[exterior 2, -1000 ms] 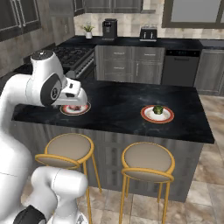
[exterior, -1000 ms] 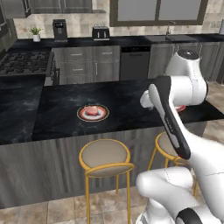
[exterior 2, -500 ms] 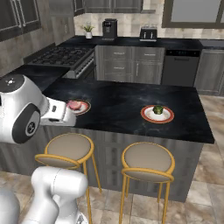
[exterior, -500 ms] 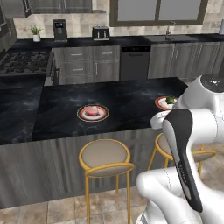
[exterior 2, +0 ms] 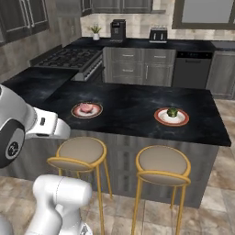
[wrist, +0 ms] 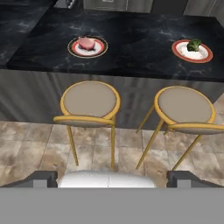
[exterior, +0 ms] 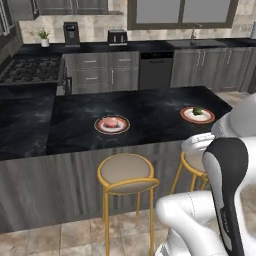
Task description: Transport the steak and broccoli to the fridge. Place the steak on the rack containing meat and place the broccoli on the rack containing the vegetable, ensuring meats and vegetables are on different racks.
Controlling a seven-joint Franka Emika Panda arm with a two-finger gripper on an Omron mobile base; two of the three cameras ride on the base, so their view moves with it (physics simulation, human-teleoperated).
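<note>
A: Steak [exterior: 111, 122] on left plate [exterior: 98, 128], broccoli [exterior: 198, 111] on right plate [exterior: 190, 118], left base view. Both untouched; fetching not begun.

B: Right base view: steak [exterior 2: 85, 108] lying flat, axis unclear.

A: Hand view: fingertips [wrist: 182, 177] wide apart, empty. Next: reach over stools [wrist: 89, 103].
</note>
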